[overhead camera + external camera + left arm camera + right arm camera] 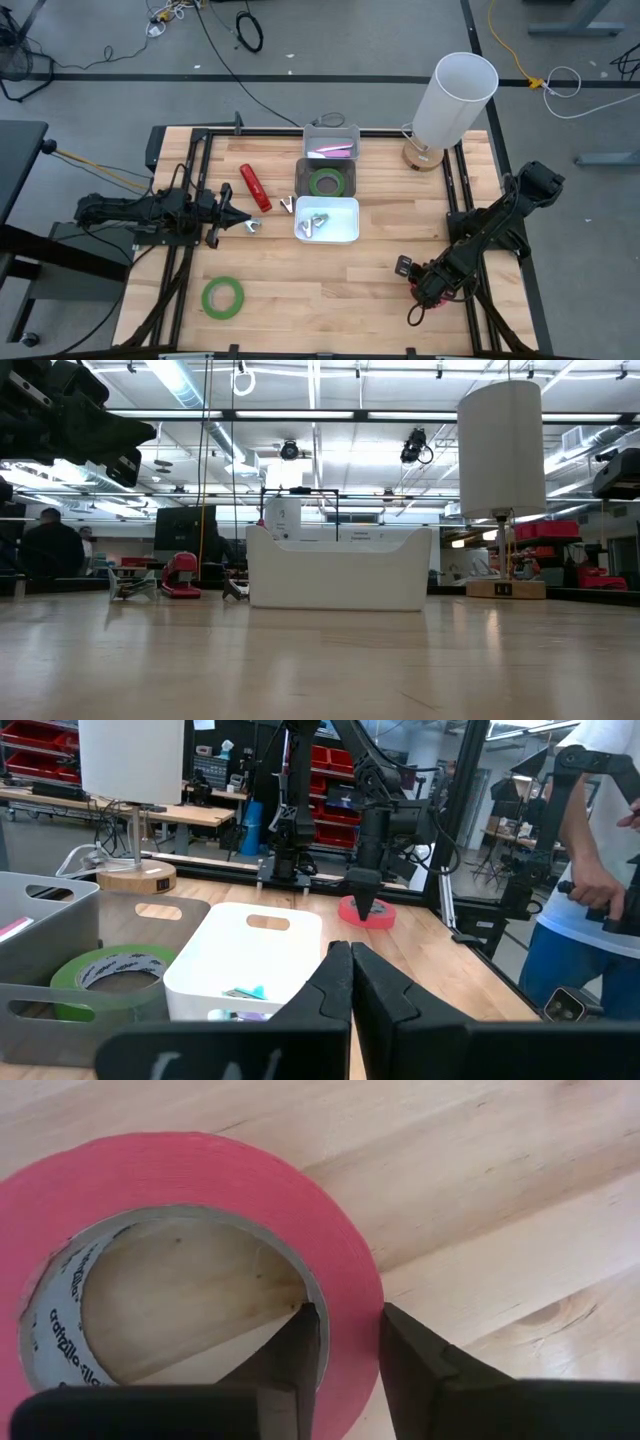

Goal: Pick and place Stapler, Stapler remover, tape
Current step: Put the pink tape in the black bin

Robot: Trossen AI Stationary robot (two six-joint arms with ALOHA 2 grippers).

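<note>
A red tape roll [200, 1170] lies flat on the table near its right front; it also shows in the left wrist view [367, 915]. My right gripper [350, 1345] stands down on it, shut on its wall. My left gripper [232, 218] is shut and empty, above the table at the left. A metal stapler remover [253, 228] lies on the table just beyond its tips. A red stapler [255, 187] and a second stapler remover [287, 205] lie left of the bins. A green tape roll [223, 297] lies flat near the front left. My right gripper has one finger [300, 1355] inside the roll's hole and one finger [415, 1360] outside it, with the roll's wall [350, 1315] between them. The fingers come from above, pointing down. The roll lies flat on the table.
A white bin [345, 235] with stapler removers in it stands mid-table. Behind it are two grey bins, the nearer one [302, 182] holding a green tape roll. A white lamp [450, 100] stands at the far right. A person [600, 870] stands beyond the table.
</note>
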